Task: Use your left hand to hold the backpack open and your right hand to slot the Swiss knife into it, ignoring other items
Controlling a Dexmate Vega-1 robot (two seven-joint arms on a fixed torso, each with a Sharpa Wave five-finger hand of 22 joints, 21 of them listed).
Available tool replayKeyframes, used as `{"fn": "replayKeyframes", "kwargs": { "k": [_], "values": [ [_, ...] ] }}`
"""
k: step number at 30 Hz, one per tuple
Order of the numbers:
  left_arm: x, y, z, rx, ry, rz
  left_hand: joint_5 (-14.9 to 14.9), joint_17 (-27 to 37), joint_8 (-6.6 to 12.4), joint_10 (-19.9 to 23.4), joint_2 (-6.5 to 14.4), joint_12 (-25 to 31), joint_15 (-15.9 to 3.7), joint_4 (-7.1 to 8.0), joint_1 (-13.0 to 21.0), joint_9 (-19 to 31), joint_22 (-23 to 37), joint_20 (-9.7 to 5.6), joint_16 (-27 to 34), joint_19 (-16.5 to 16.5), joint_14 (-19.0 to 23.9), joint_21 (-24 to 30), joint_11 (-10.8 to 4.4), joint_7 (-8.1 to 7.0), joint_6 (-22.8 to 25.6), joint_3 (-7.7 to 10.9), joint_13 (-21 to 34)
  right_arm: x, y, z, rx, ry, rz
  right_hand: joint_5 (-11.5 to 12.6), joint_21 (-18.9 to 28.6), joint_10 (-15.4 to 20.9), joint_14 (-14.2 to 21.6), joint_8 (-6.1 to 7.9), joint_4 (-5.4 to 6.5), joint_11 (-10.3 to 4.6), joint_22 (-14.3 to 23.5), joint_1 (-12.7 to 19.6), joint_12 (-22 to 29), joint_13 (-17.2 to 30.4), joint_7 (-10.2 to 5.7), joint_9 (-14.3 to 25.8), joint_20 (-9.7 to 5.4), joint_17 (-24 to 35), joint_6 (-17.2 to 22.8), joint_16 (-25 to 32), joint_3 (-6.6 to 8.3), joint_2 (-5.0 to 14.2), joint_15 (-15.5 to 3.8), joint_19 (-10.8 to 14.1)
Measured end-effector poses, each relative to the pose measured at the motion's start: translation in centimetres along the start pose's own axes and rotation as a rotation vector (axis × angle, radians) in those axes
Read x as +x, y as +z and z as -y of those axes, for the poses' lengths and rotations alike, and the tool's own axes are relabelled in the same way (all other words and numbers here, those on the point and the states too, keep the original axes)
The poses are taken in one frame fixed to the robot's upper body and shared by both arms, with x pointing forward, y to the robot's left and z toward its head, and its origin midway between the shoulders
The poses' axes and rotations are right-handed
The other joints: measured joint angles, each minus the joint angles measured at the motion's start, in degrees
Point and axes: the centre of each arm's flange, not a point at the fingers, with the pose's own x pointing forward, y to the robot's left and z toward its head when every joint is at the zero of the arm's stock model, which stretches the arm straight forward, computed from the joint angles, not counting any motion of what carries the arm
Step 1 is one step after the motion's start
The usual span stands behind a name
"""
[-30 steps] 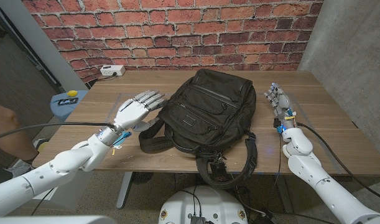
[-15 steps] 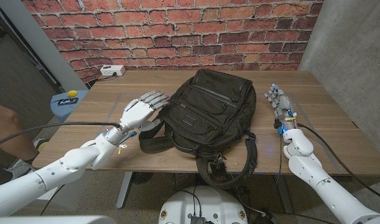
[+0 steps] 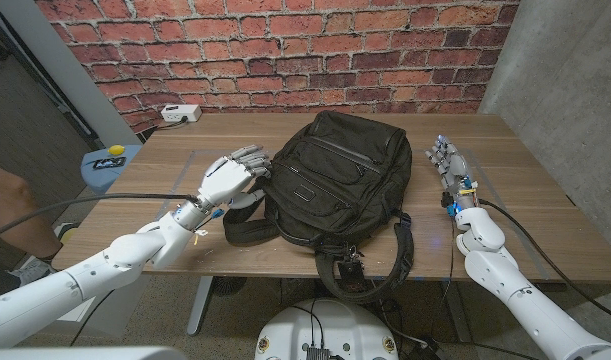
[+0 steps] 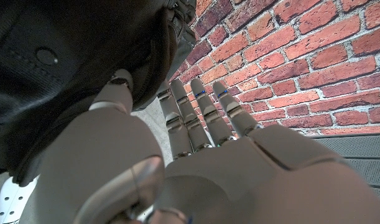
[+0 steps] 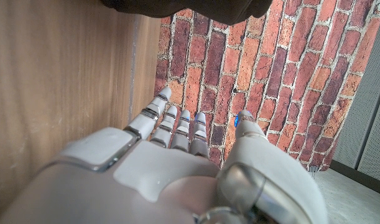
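Observation:
A black backpack (image 3: 330, 188) lies on the wooden table (image 3: 530, 195), its straps hanging over the near edge. It appears zipped shut. My left hand (image 3: 228, 177) hovers at the backpack's left side, fingers partly curled and reaching toward it, holding nothing. In the left wrist view the left hand (image 4: 196, 149) has its fingers partly curled beside the dark backpack fabric (image 4: 65, 68). My right hand (image 3: 449, 167) hovers above the table to the right of the backpack, fingers straight and apart, empty. The right hand (image 5: 177, 155) is seen over bare wood. I see no Swiss knife.
A white power strip (image 3: 181, 114) lies at the table's far left corner. A blue stool with a yellow item (image 3: 107, 163) stands left of the table. A person's leg (image 3: 10, 215) is at the left edge. A brick wall runs behind.
My left hand has moved right, closer to the backpack's left side. The right hand and backpack have stayed still.

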Motion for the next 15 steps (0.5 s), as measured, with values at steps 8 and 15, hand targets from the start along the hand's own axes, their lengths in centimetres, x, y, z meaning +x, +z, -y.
{"fn": "replayKeyframes", "kwargs": {
  "k": [8,15],
  "values": [
    [0.19,-0.01,-0.57,-0.012,0.010,0.003,0.3,1.4,4.63,4.2,1.4,4.5,-1.00,0.47,-1.4,2.2,0.2,0.06,1.4,1.1,4.5,0.0,-0.74,0.03,4.9,-0.46,3.4,0.20,-0.13,-0.23,-0.001,0.005,-0.009,0.0,0.0,0.0,0.0,0.00,0.00,0.00,0.0,0.0,0.0,0.0,0.00,0.0,0.00,0.0,0.0,0.0,0.00,0.00,0.00,0.0],
    [0.28,-0.25,-1.01,-0.015,0.019,0.003,0.3,2.8,6.25,5.6,2.3,6.7,-1.31,0.89,-2.3,3.4,0.2,0.17,2.2,1.6,6.2,0.0,-0.94,0.33,5.8,-0.54,5.5,0.42,-0.15,-0.50,-0.006,0.010,-0.012,0.0,0.0,0.0,0.0,0.00,0.00,0.00,0.0,0.0,0.0,0.0,0.00,0.0,0.00,0.0,0.0,0.0,0.00,0.00,0.00,0.0]
  ]
}}
